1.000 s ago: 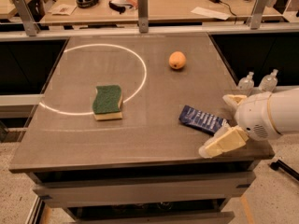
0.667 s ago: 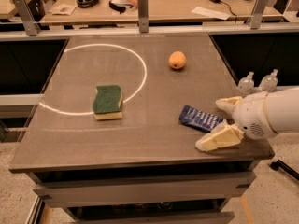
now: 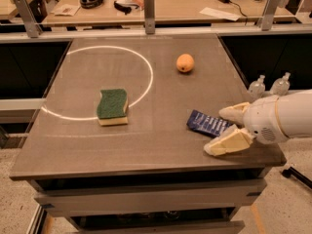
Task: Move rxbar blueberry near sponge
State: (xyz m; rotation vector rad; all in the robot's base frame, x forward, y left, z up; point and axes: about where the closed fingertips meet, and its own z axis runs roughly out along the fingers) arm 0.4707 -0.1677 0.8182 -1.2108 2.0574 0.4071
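Observation:
The rxbar blueberry [image 3: 206,124], a flat dark blue wrapper, lies on the table's right side near the front. My gripper [image 3: 223,129] comes in from the right, low over the table, with its pale fingers open and set on either side of the bar's right end: one finger [image 3: 235,113] behind it, the other [image 3: 228,142] in front. The sponge [image 3: 112,106], green on top with a yellow base, lies left of centre, well apart from the bar.
An orange fruit [image 3: 185,63] sits at the back right of the table [image 3: 73,145]. A white circle [image 3: 146,77] is marked on the tabletop around the sponge's far side. Two clear bottles [image 3: 268,86] stand just off the right edge. A cluttered desk runs behind.
My gripper has moved left, and its fingers now stand on either side of the bar's right end. The bar, sponge and orange have not moved.

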